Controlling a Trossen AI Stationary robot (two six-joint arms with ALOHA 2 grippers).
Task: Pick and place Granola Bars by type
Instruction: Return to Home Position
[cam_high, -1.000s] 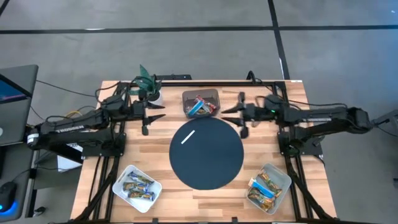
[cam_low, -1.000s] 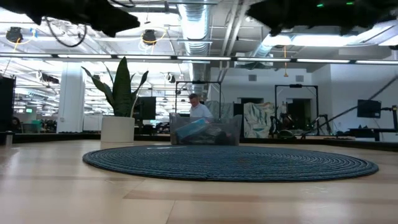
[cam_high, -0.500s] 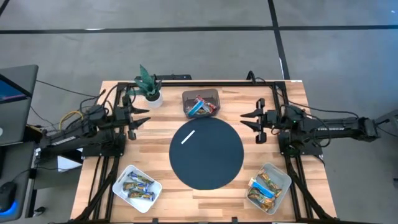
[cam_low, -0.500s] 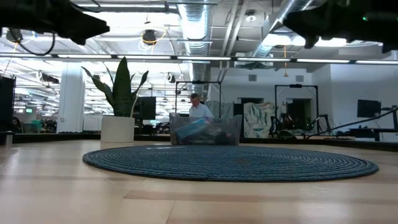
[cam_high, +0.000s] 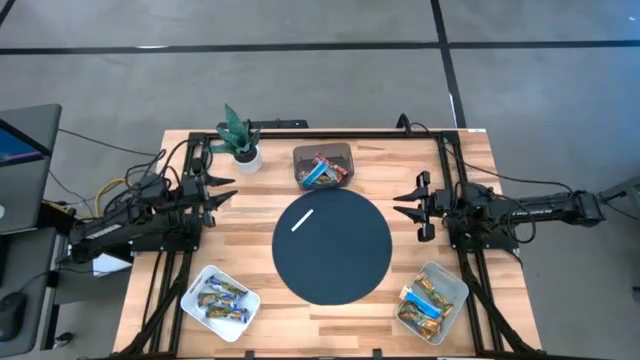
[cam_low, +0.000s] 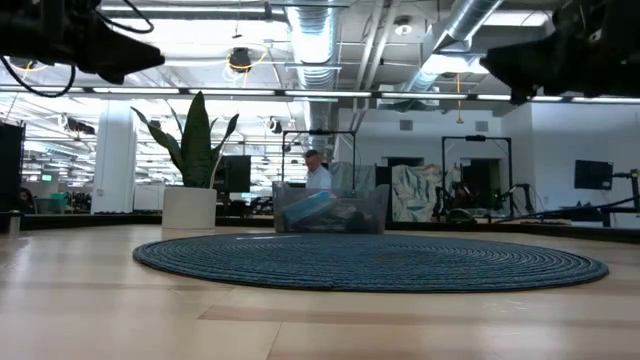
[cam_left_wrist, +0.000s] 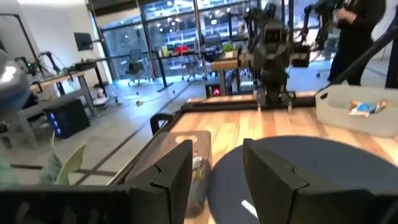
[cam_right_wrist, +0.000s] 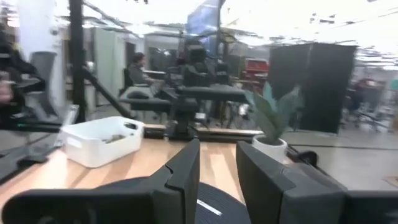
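Observation:
The granola bars lie in three containers. A clear bin (cam_high: 322, 166) at the far middle holds mixed bars; it also shows in the low view (cam_low: 330, 210). A white tray (cam_high: 221, 301) at the near left and a clear tray (cam_high: 430, 297) at the near right hold sorted bars. My left gripper (cam_high: 225, 190) is open and empty above the table's left part, left of the dark round mat (cam_high: 332, 248). My right gripper (cam_high: 405, 205) is open and empty right of the mat. Both sets of fingers point toward the mat.
A thin white stick (cam_high: 303, 219) lies on the mat's far left part. A potted plant (cam_high: 240, 140) stands at the far left corner. A black frame (cam_high: 440, 150) runs along the table's far edge and sides. A person (cam_low: 320, 175) shows in the room beyond the table.
Both arms have drawn back from the far middle. My left gripper has gone toward the table's left edge. My right gripper has gone toward the right edge and a little toward the near edge. Both have stayed open and empty.

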